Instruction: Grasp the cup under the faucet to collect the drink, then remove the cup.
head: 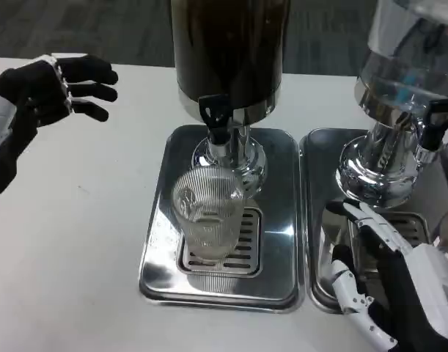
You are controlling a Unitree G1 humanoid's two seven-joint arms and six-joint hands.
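Note:
A clear ribbed cup (pixel 207 215) stands upright on the drain grate of a steel tray (pixel 275 220), right below the black faucet (pixel 215 117) of the dark drink dispenser (pixel 229 51). The cup looks empty and nothing touches it. My left hand (pixel 51 88) is raised at the far upper left, well away from the cup, fingers apart and holding nothing. My right hand (pixel 388 282) sits low at the right over the neighbouring tray, fingers spread, empty.
A second dispenser (pixel 410 73) with a clear tank stands at the right on its own steel tray (pixel 319 220). White table (pixel 77 220) stretches to the left of the trays.

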